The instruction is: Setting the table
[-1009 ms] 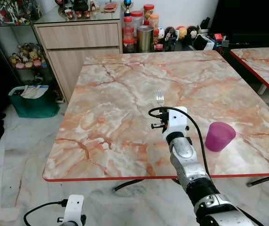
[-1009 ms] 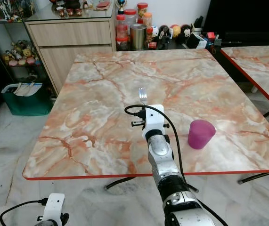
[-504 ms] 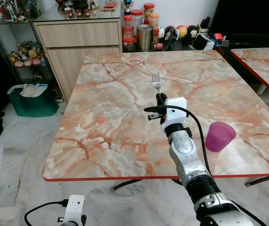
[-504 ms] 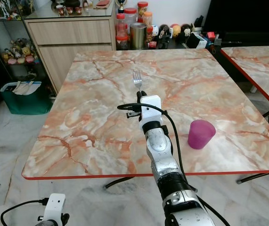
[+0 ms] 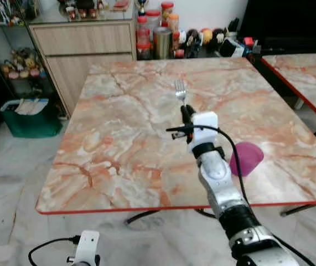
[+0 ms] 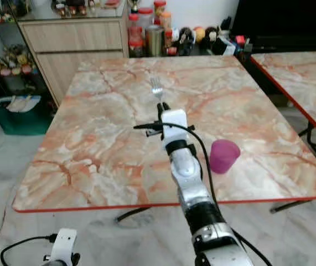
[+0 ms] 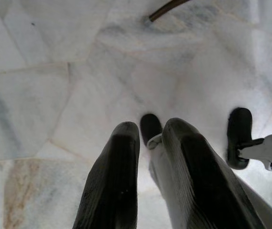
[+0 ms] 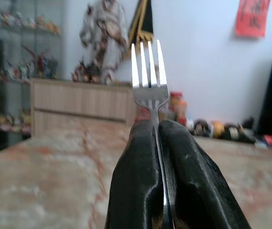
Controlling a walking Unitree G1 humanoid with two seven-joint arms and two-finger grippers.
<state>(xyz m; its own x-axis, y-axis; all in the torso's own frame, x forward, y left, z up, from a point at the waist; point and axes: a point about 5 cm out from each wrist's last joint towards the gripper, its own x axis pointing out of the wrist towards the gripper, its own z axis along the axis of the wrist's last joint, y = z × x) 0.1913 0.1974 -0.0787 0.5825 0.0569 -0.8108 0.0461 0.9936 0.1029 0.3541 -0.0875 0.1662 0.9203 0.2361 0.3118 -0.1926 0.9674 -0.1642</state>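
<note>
Fork (image 6: 156, 87) nearly level in right hand (image 6: 161, 108) above table (image 6: 91, 138)

— What stands beyond the far edge, at twelve o'clock?
— A wooden sideboard (image 5: 83, 41), with jars and a metal tin (image 5: 161, 42) to its right, then small figurines (image 5: 202, 39).
— And at nine o'clock?
— A green bin (image 5: 31, 116) on the pale marble floor (image 7: 55, 95), under a glass shelf of toys (image 5: 18, 61).
</note>
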